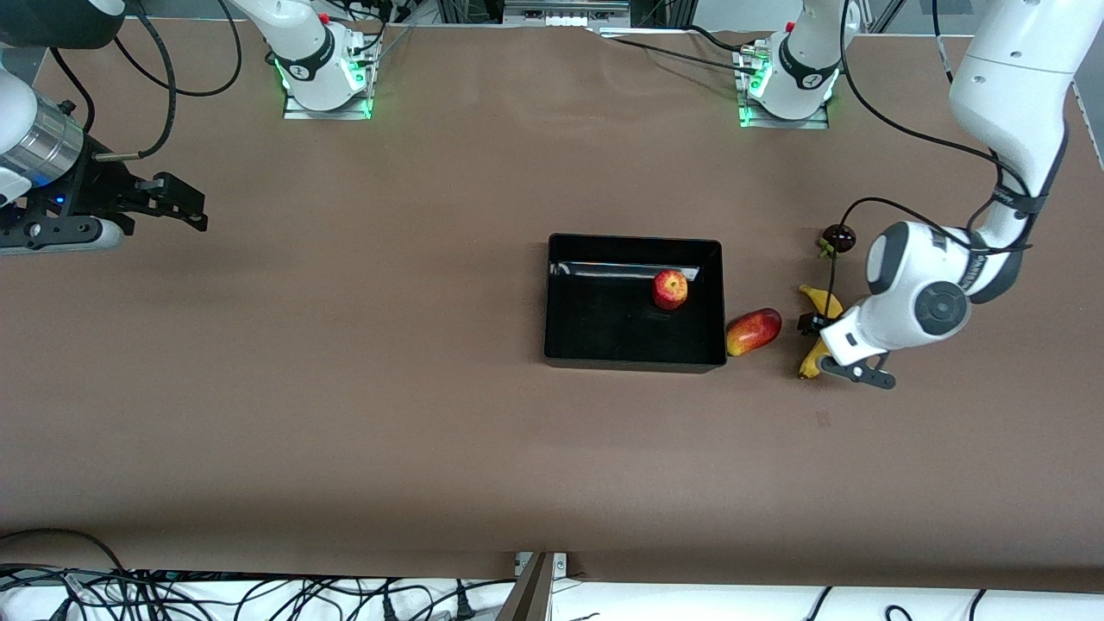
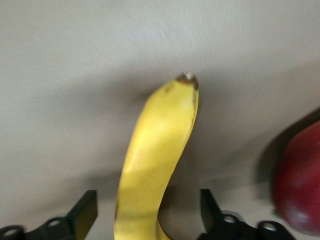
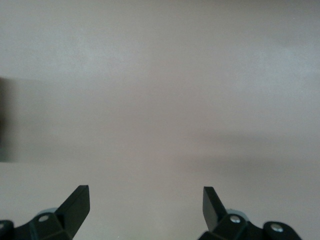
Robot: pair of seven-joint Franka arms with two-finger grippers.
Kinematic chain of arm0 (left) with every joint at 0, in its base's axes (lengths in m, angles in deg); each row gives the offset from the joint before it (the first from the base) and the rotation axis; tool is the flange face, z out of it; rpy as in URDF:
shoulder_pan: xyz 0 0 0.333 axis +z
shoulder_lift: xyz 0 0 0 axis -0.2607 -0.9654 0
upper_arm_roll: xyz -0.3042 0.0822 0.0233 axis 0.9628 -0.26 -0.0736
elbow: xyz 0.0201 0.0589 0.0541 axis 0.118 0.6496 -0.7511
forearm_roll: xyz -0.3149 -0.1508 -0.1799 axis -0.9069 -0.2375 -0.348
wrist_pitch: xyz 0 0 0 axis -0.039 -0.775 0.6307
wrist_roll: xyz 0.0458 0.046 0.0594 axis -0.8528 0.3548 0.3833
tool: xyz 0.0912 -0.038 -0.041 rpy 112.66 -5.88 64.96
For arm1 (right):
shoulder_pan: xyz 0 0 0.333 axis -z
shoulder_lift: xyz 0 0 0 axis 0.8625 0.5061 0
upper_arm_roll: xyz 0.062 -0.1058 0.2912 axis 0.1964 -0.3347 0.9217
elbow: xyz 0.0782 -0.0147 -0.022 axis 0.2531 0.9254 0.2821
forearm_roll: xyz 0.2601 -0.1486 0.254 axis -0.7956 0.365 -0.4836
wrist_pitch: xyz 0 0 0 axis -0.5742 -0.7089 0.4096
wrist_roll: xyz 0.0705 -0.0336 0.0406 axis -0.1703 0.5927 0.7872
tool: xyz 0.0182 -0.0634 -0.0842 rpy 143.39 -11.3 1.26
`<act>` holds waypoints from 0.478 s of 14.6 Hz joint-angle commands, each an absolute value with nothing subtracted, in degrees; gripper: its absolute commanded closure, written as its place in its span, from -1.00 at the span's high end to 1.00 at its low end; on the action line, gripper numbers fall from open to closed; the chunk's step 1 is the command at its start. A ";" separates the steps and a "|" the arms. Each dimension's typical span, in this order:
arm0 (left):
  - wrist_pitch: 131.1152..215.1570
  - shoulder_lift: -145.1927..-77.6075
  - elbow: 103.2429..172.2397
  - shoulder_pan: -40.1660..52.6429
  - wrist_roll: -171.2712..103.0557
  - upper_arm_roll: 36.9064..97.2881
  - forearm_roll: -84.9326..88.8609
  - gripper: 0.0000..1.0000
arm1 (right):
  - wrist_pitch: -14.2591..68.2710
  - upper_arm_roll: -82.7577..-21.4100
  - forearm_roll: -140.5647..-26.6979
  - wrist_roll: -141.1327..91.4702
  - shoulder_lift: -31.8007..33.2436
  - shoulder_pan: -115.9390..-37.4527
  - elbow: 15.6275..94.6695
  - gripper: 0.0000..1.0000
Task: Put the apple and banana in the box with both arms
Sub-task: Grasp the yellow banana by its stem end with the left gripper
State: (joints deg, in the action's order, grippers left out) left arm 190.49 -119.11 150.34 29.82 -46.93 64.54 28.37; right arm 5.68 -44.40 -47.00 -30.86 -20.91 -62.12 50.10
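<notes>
The apple [image 1: 670, 289] lay in the box [image 1: 561, 297]. My left gripper [image 2: 148, 212] straddled the banana [image 2: 155, 160], fingers [image 2: 82, 212] open; my right gripper [image 3: 146, 207] waited at nine o'clock, open.

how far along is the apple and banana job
About halfway. Done: the apple lies inside the box. In hand: the left gripper is down at the banana, open, fingers either side of it, not closed. Left: grip the banana, carry it past the mango-like fruit, drop it in. The right gripper waits open over bare table.
</notes>
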 commanded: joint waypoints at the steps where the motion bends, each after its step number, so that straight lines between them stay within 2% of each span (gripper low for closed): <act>1: 191.41 -117.68 151.58 30.76 -48.03 65.21 32.58 -0.66 | 5.60 -43.65 -46.61 -31.01 -20.63 -61.44 49.11 1.00; 2: 191.41 -117.68 151.58 31.02 -48.12 65.21 32.58 -1.00 | 5.60 -43.65 -46.61 -31.01 -20.63 -61.44 49.03 1.00; 4: 190.98 -117.33 151.41 30.93 -48.12 65.21 32.66 -1.00 | 5.60 -43.65 -46.61 -31.01 -20.55 -61.44 49.11 1.00; 7: 184.76 -114.36 149.05 30.93 -47.86 65.91 32.66 -1.00 | 5.69 -43.65 -46.61 -31.01 -20.55 -61.44 49.11 1.00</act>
